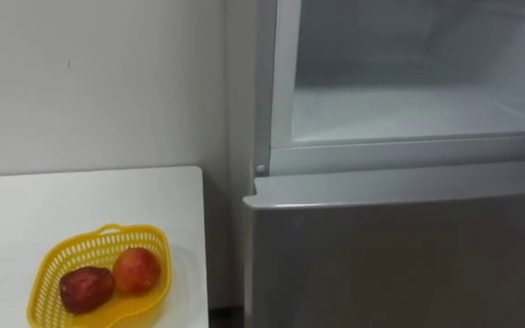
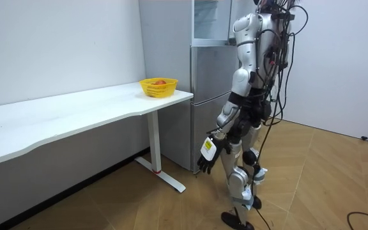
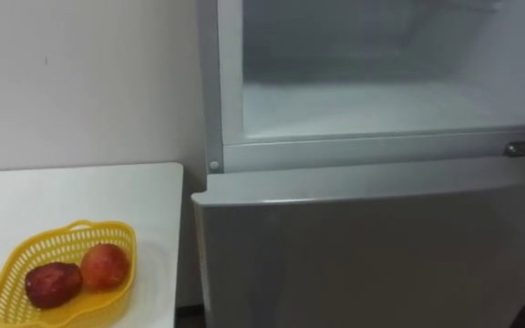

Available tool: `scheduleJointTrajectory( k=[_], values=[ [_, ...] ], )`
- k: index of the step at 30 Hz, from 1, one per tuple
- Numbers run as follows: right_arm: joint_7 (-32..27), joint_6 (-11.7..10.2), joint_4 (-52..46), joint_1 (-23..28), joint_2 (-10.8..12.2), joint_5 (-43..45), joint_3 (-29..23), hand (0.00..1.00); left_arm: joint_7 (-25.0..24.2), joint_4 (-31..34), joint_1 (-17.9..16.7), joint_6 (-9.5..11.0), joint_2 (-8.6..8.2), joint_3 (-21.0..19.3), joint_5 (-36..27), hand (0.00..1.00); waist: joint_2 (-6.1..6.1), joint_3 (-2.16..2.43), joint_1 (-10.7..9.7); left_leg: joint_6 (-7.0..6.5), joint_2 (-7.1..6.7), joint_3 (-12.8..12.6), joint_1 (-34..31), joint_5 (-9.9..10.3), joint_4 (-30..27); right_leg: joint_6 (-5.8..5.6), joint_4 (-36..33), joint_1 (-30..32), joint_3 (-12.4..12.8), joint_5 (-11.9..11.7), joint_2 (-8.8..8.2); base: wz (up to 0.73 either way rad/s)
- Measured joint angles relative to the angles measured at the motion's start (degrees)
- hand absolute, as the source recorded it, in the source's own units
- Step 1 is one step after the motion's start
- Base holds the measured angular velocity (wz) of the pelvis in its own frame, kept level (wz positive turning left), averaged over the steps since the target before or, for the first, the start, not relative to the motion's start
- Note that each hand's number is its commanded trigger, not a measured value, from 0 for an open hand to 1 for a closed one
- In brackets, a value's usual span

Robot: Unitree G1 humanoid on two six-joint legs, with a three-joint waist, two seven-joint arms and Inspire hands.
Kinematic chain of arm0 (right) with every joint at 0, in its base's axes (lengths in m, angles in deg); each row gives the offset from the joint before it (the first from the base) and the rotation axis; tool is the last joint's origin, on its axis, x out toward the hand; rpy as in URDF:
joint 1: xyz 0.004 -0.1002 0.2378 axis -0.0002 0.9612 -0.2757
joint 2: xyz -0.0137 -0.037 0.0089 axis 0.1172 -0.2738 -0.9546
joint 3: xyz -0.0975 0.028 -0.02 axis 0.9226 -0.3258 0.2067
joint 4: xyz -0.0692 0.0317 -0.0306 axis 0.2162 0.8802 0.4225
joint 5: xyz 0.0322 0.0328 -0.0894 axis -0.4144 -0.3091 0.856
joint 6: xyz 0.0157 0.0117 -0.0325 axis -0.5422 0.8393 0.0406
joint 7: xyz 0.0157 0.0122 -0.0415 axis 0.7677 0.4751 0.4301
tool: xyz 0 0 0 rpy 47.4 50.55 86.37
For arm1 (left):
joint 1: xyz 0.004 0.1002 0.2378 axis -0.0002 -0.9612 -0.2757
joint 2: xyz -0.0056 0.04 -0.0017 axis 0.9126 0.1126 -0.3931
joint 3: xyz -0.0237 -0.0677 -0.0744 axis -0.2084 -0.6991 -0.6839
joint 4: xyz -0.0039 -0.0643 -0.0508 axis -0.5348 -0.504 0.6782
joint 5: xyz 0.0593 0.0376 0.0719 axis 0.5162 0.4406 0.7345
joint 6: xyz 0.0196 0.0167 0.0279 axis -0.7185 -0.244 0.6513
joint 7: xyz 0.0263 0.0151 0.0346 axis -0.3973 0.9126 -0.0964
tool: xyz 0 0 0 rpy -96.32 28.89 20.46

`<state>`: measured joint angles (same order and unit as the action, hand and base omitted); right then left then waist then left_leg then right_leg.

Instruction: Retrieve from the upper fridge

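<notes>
The robot faces the tall silver fridge (image 2: 209, 96). Its left hand (image 2: 207, 156) hangs low, fingers loosely spread and holding nothing. Well above the hand, the open upper compartment (image 1: 408, 109) looks bare. Up and to the hand's left, two red fruits (image 1: 137, 269) lie in a yellow plastic basket (image 1: 66, 246) on the white table (image 1: 80, 196). Retrieval seems done; closing the fridge likely comes next.

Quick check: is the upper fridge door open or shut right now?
Open. The eye views look straight into the upper fridge compartment, its white interior exposed; the lower door below is shut.
</notes>
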<state>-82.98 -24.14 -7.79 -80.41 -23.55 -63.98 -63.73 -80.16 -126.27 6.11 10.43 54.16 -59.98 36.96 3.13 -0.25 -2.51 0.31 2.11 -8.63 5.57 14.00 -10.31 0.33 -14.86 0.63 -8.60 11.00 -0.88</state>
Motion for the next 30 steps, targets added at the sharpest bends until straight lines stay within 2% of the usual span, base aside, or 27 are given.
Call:
scheduleJointTrajectory(
  k=[2, 6, 8, 10, 16, 20, 23, 25, 28, 30],
  values=[
    [0.69, 0.00, -1.03, -0.73, -0.22, 0.99, 0.39, 0.00, 0.05, -0.14, -0.05, 0.00, 0.00, -0.01, -0.03, 0.00, 0.21, 0.04, 0.09, 0.01, 0.01, 0.16, 0.01, 0.00, -0.24, 0.04, 0.01, -0.18, -0.15, 0.08, -0.02, 0.06],
    [1.99, -0.56, -3.46, -4.89, -2.33, 1.71, 0.56, 0.00, 0.40, -1.67, 0.12, 0.06, 0.21, 0.02, -0.04, 0.00, 1.31, 0.07, 0.08, 0.01, 0.06, 1.21, 0.14, 0.00, -0.86, 0.07, 1.00, -1.53, -1.11, 0.07, -0.02, 0.14],
    [2.64, -0.60, -3.26, -5.67, -2.92, 3.16, 0.56, 0.00, 0.85, -2.79, 0.60, 0.00, 0.43, 0.02, 0.07, 0.00, 1.68, 0.16, 0.97, 0.02, 0.08, 1.35, 0.21, 0.00, -0.97, 0.08, 1.30, -1.73, -1.17, 0.07, 0.01, 0.08],
    [3.79, -0.54, -3.20, -6.18, -2.92, 3.23, 1.13, 0.00, 1.29, -2.90, 0.50, -0.17, 0.50, 0.03, 0.68, 0.00, 2.04, -0.13, 1.68, 0.02, 0.10, 1.55, 0.09, 0.00, -0.98, 0.09, 1.31, -1.60, -1.40, 0.02, -0.02, 0.03],
    [9.23, -0.26, -2.70, -6.50, -2.93, 3.95, 2.06, 0.00, 1.30, -2.78, 0.87, -0.39, 0.49, -0.01, 2.41, 0.00, 1.62, -0.07, 3.11, 0.02, 0.10, 2.63, 0.02, 0.00, -0.95, 0.09, 1.25, -1.88, -2.38, -0.10, -0.09, 0.07],
    [13.42, -0.01, -0.90, -7.97, -2.99, 5.54, 4.21, 0.00, 0.40, -3.42, 0.87, -0.96, 0.53, 0.02, 2.43, 0.00, 0.88, -0.32, 3.07, 0.04, 0.14, 2.86, 0.31, -0.01, -0.94, 0.11, 1.28, -2.40, -2.60, -0.11, -0.08, 0.03],
    [16.04, 1.24, 2.09, -8.62, -3.22, 7.31, 6.42, 0.00, -0.05, -3.24, 0.70, -1.66, 0.52, 0.11, 2.31, 0.00, 0.93, -0.35, 3.57, 0.10, 0.18, 2.83, 1.05, -0.05, -0.71, 0.11, 1.34, -2.88, -2.49, -0.10, -0.05, 0.00],
    [18.69, 2.73, 4.32, -8.75, -3.35, 7.57, 8.36, 0.00, -0.95, -2.36, 1.03, -2.40, 0.52, 0.22, 2.37, 0.00, 1.33, -0.48, 4.14, 0.11, 0.17, 2.76, 0.93, -0.05, -0.83, 0.14, 1.39, -2.96, -2.53, -0.12, -0.08, 0.00],
    [23.02, 4.47, 8.11, -10.11, -3.42, 7.68, 9.73, 0.00, -1.65, -0.47, 0.82, -3.34, 0.50, 0.20, 2.38, 0.00, 1.81, -0.40, 4.57, 0.11, 0.21, 2.75, 0.93, -0.05, -1.24, 0.24, 2.32, -3.51, -2.75, -0.41, -0.05, 0.01],
    [24.61, 4.29, 10.86, -11.55, -3.62, 7.72, 10.35, 0.00, -2.33, 0.33, 0.53, -3.50, 0.46, 0.24, 2.33, 0.00, 1.86, -0.38, 4.47, 0.11, 0.16, 2.79, 0.96, -0.04, -1.26, 0.22, 2.34, -3.47, -2.72, -0.44, -0.11, -0.02]
  ],
)
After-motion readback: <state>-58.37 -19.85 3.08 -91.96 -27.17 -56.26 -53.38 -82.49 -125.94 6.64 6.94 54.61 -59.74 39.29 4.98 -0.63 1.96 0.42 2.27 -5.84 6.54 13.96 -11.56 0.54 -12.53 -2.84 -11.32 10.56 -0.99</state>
